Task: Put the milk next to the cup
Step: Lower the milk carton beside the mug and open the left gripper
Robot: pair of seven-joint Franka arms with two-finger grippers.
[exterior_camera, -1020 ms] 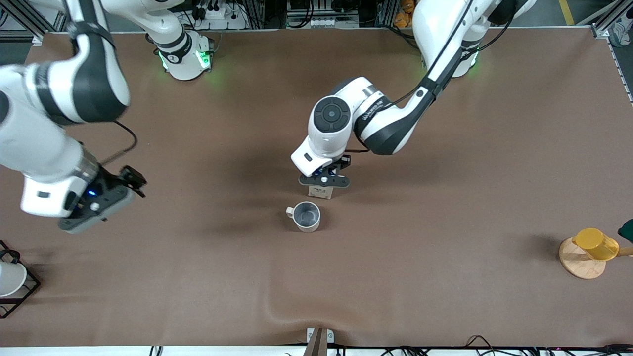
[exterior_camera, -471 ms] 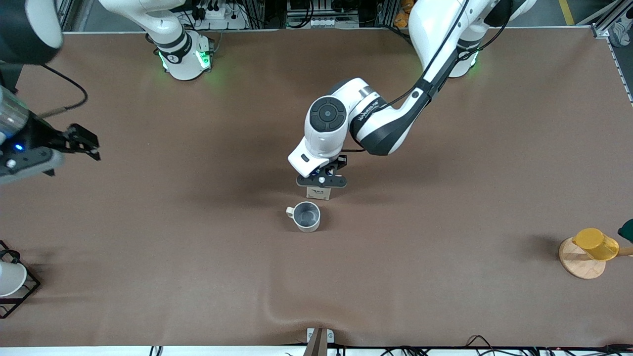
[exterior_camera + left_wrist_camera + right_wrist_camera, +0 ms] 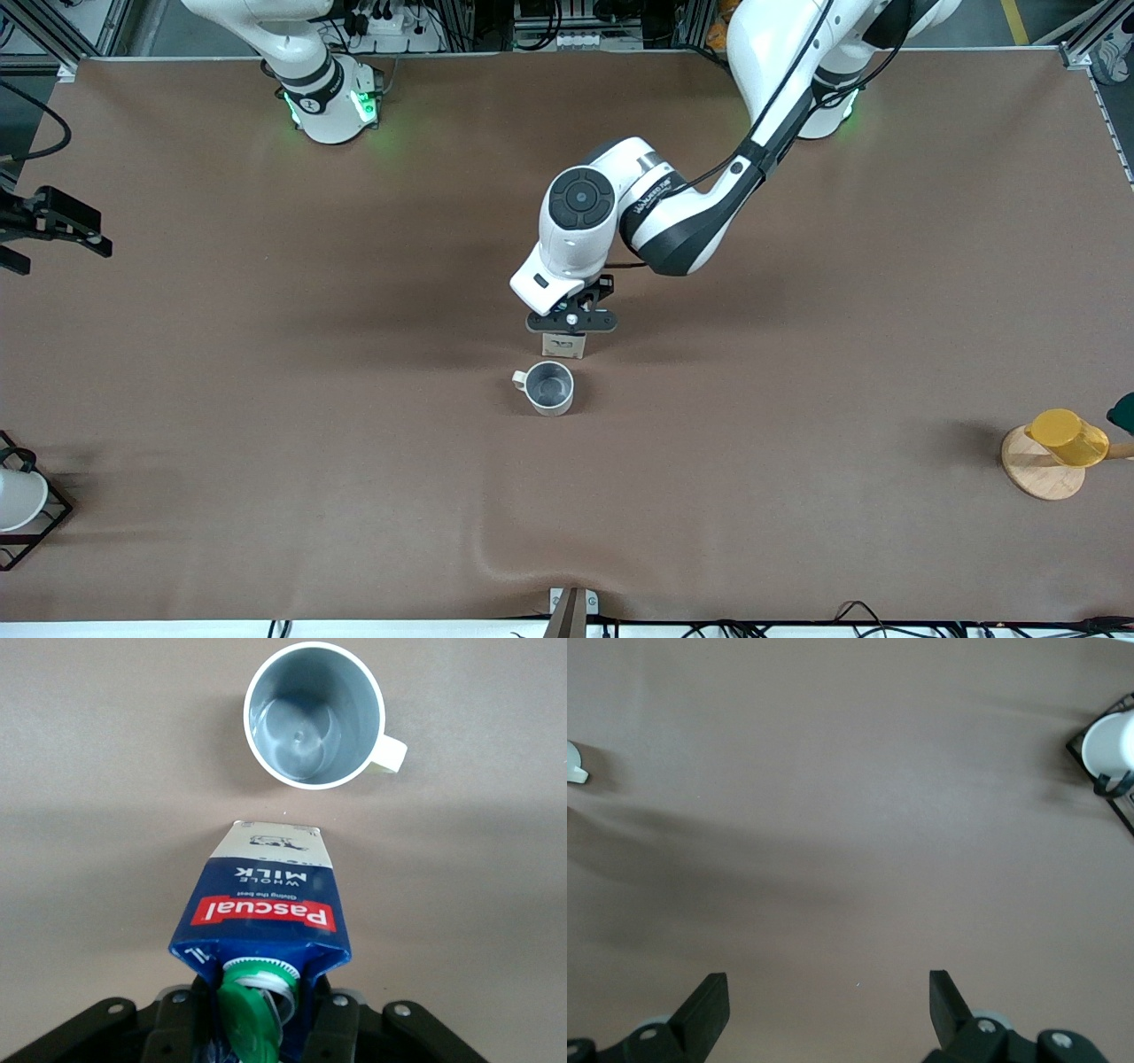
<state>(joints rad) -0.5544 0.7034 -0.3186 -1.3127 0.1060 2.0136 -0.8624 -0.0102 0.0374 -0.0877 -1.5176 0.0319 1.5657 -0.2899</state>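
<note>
The brown worktop (image 3: pixel 797 399) holds everything. The left arm reaches over the middle of it, and its left claw (image 3: pixel 572 321) is closed on the top of the milk (image 3: pixel 565 346). The milk stands upright just beside the cup (image 3: pixel 551 388), a bit farther from the front camera, with a small gap between them. The cup's handle points toward the right arm's end. The right claw (image 3: pixel 828 1005) waits well away from the cup, up over the worktop's edge at the right arm's end, its fingers spread wide and holding nothing.
</note>
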